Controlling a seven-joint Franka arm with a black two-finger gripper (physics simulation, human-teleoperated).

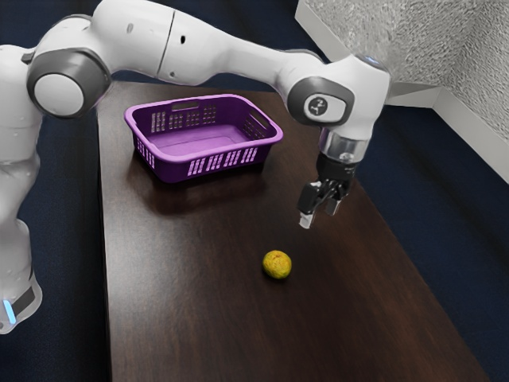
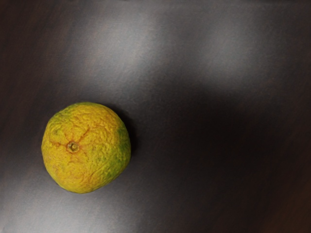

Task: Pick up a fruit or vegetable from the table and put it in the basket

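Out on the dark worktop [image 1: 199, 302], at the near side of the exterior view, sits the yellow-green citrus fruit [image 1: 277, 264], outside the basket. Just past it the hand [image 1: 319, 216] hangs above the wood, its two fingers apart with nothing between them. From the hand, the fruit lies below and off toward the exterior view's left; the wrist view, too, has it away from the centre. So the next move likely needs a sideways shift first, then a descent; going straight down would probably miss it. Being nearly round, it offers no clear long axis to match. Farther back, toward the exterior view's left, waits the purple basket [image 1: 179, 169].
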